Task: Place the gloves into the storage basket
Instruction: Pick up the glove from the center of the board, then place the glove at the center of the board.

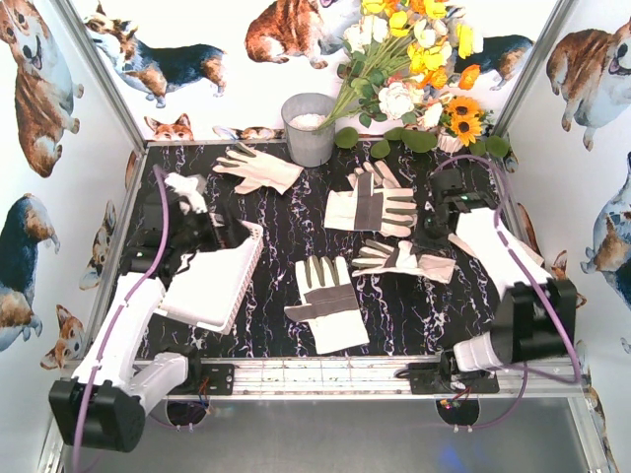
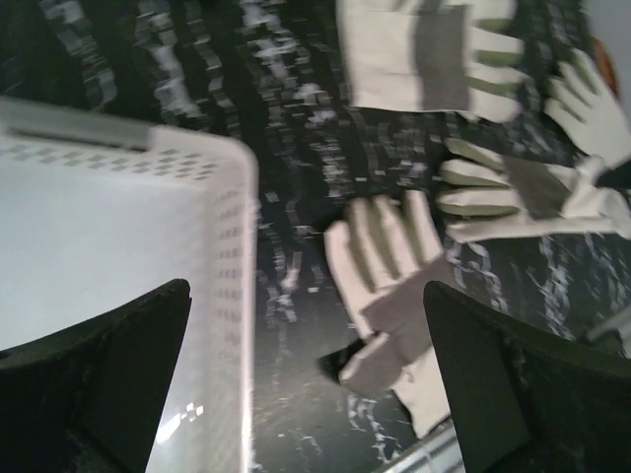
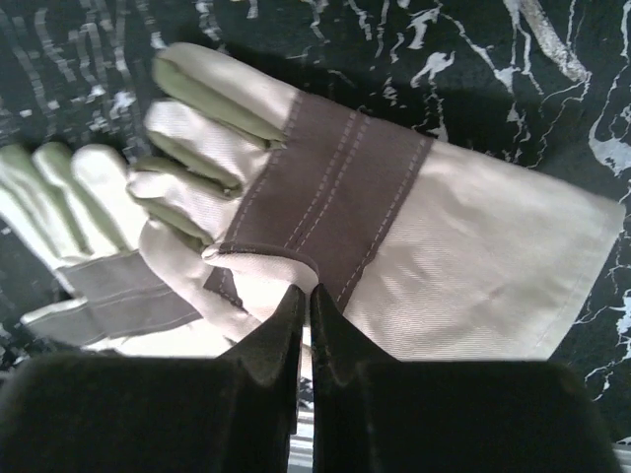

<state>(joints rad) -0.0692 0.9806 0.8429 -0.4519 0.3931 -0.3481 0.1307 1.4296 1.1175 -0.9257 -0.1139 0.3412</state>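
Several cream gloves with grey patches lie on the black marbled table: one at the back left (image 1: pixel 258 168), one at the back middle (image 1: pixel 370 207), one near the front (image 1: pixel 325 301) (image 2: pixel 385 276), and one at mid right (image 1: pixel 399 258) (image 3: pixel 375 227). My right gripper (image 1: pixel 434 241) (image 3: pixel 309 291) is shut on a fold of the mid-right glove. The white slotted storage basket (image 1: pixel 212 286) (image 2: pixel 222 227) sits tilted at the left. Over its right rim hangs my left gripper (image 2: pixel 306 374), open and holding nothing.
A grey metal bucket (image 1: pixel 309 128) stands at the back, with a bunch of flowers (image 1: pixel 414 59) beside it on the right. Printed walls close in the table on three sides. A metal rail (image 1: pixel 325 374) runs along the near edge.
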